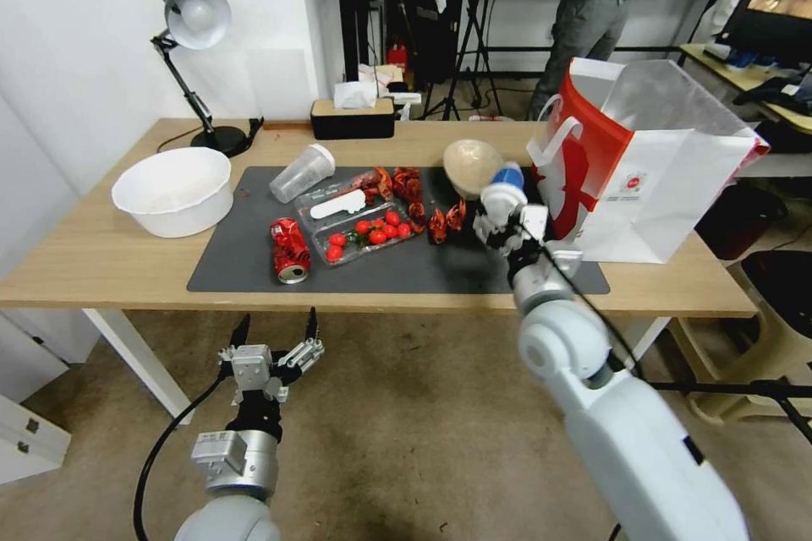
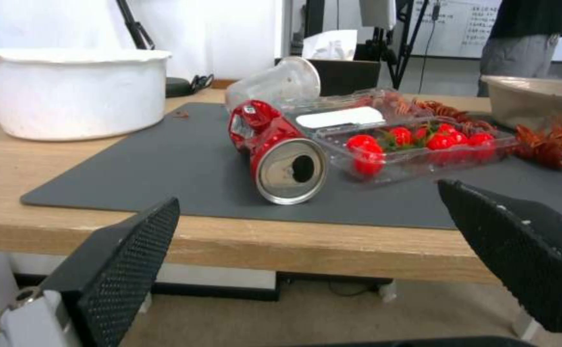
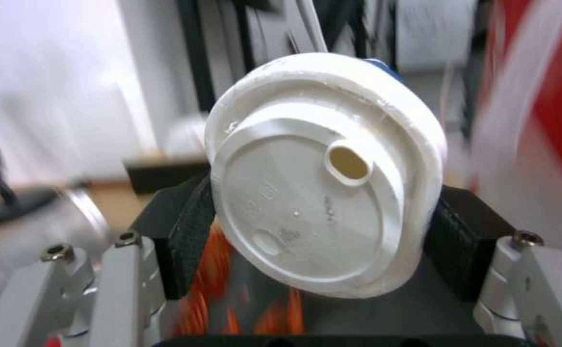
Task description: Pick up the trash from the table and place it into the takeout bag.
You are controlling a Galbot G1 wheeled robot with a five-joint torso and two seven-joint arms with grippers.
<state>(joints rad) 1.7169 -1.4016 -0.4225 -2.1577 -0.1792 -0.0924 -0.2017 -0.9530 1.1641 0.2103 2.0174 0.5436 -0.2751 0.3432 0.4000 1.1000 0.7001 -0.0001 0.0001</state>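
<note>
Two grippers: right gripper [image 1: 505, 215] clamps the lidded cup [image 1: 506, 183] beside takeout bag [image 1: 668, 186]; left gripper [image 1: 275, 330] spread below table [image 1: 101, 254] edge.

Right end effector [image 3: 319, 226] clamped on the blue-and-white lidded cup [image 3: 322, 173], black pads [image 3: 188, 236] on both sides. White lid faces camera, sip hole visible. Red blur alongside.

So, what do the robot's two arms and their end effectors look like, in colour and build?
Both arms have glossy white and silver-grey rounded shells, each with a black cable along it. The left end effector has a pale metal base with visible screws and two black, tapering fingers with a fine dotted grip texture. The right end effector has the same silver linkages and black pads.
</note>
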